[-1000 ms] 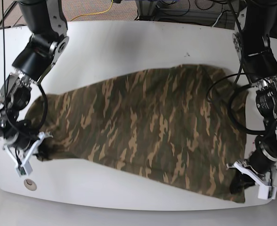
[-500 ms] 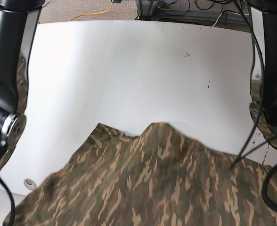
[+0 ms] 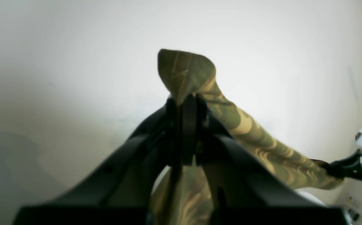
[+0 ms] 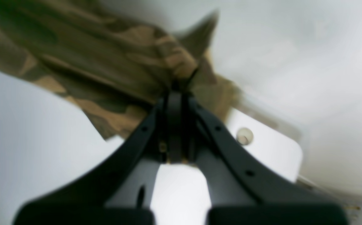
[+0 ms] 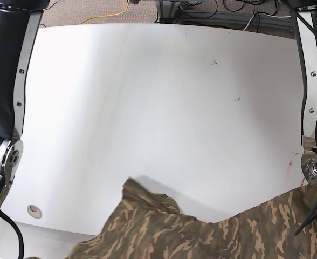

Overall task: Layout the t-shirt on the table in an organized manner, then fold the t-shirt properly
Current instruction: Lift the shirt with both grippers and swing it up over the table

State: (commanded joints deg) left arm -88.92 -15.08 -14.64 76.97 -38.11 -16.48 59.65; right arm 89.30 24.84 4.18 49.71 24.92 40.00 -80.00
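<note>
At the left gripper (image 3: pixel 184 103): the jaws are seen closed together on a bunched corner of the t-shirt (image 3: pixel 249 131); a peak of cloth stands above the fingertips and a band of fabric runs away toward the other arm.
At the right gripper (image 4: pixel 176 87): the jaws are seen pressed together on a gathered edge of the camouflage cloth; this view is blurred, so the exact part pinched cannot be told.
Garment position: in the base view the t-shirt (image 5: pixel 201 232) is held off the surface at the near edge; only a crumpled lobe appears to touch or hang just over the table (image 5: pixel 147 108). Contact cannot be confirmed.
Table state: most of the white top is shown bare; a grommet hole (image 5: pixel 34 210) is visible near the front corner.
Completed: both corners are judged to be secured for a spread.
Remaining: the layout is judged not yet achieved, as the cloth is wrinkled and suspended. The shirt must be laid flat and squared, then all folds made.
Progress: early stage.
</note>
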